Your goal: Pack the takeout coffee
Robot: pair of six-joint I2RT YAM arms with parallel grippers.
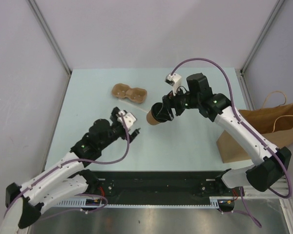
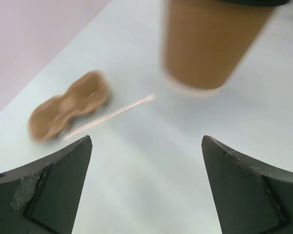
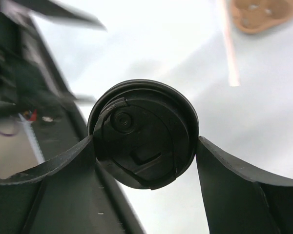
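Coffee [image 1: 152,117]: clamped at its black lid by right tool [image 1: 162,112], tilted, near mid-counter [image 1: 185,141], to the right of carrier [image 1: 129,92] and left tool [image 1: 132,126]. Left tool: spread wide, holding nothing, near the coffee's base, not touching it.

Seen from above alone: bag [image 1: 263,127] lying at the counter's right edge, well apart from the coffee.

Seen from right wrist alone: round lid face [image 3: 144,131], pinched on both sides.

Seen from left wrist alone: tan wall [image 2: 210,44] and pale base rim, beyond the spread tool.

Plain in both wrist views: pale stick [image 2: 112,113] on the counter just beside the carrier.

Contact between base and counter: none.
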